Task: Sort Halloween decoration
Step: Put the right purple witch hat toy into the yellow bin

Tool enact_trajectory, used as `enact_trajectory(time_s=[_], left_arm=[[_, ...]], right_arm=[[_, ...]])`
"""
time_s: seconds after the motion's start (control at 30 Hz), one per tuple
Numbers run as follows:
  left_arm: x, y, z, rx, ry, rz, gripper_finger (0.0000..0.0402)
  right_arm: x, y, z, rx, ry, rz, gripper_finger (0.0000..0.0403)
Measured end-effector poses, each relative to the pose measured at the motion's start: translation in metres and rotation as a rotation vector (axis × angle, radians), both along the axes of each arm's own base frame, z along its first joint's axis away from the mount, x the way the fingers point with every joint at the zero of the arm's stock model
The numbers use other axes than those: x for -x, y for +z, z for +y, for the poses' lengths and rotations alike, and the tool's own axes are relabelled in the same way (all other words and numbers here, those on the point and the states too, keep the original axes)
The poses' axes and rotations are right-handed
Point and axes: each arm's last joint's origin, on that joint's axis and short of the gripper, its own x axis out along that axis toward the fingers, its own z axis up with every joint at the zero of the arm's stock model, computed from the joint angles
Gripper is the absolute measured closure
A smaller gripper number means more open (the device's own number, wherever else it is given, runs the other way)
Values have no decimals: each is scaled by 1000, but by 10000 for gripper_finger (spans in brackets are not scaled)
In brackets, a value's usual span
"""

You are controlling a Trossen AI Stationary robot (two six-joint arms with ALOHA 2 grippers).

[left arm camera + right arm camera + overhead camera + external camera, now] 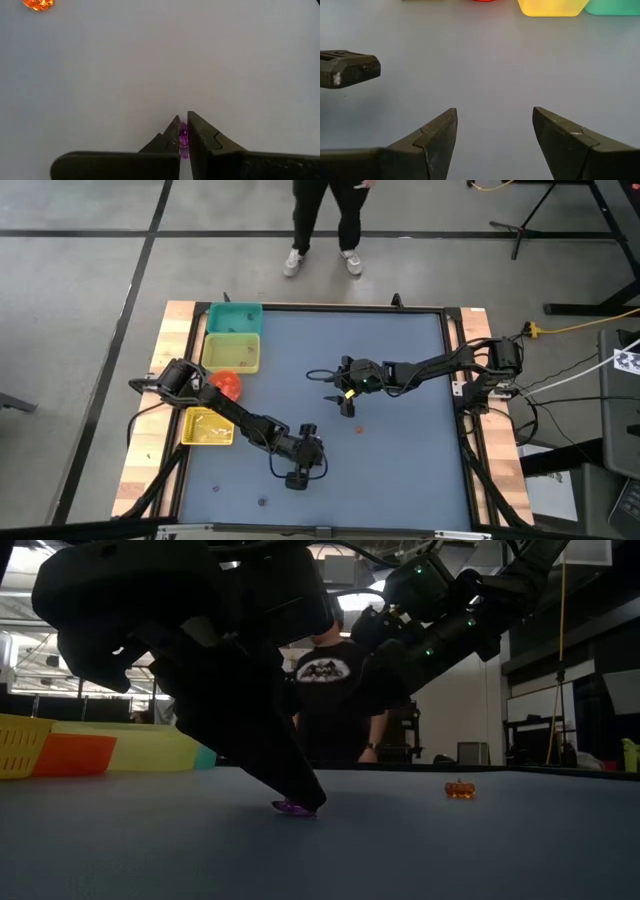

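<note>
At the left edge of the desk (400,470), a teal bin (234,318), a yellow bin (232,352), a red bin (226,385) and a second yellow bin (208,426) are being kept in a row, each touching or just beside the next. A little right of them, in the near middle of the desk, the left gripper (182,131) is being held down at the surface, its fingers pressed together on a purple trinket (183,138); in the low view the purple trinket (294,808) is being shown lying on the desk under the fingertips. Near the front edge, a small dark trinket (263,502) is being left alone. Further right, an orange trinket (361,429) is being left on the bare desk, well apart from the bins, and is also being seen in the low view (460,789) and in the left wrist view (38,4). Above it, near the desk's centre, the right gripper (495,135) is being held over bare surface with its fingers spread wide and nothing between them. Beyond the far edge, a person (325,220) is being seen standing.
</note>
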Motion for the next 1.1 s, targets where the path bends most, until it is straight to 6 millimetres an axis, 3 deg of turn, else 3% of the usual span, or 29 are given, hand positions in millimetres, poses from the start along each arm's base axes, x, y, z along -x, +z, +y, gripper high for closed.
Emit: enact_trajectory(time_s=[0.53, 0.83, 1.1], left_arm=[[-7, 16, -3, 10, 0, -21, 401], [13, 63, 23, -35, 43, 58, 401], [51, 107, 61, -156, 101, 198, 401]], right_arm=[[0, 0, 0, 0, 0, 0, 144], [0, 0, 0, 0, 0, 0, 144], [0, 0, 0, 0, 0, 0, 144]])
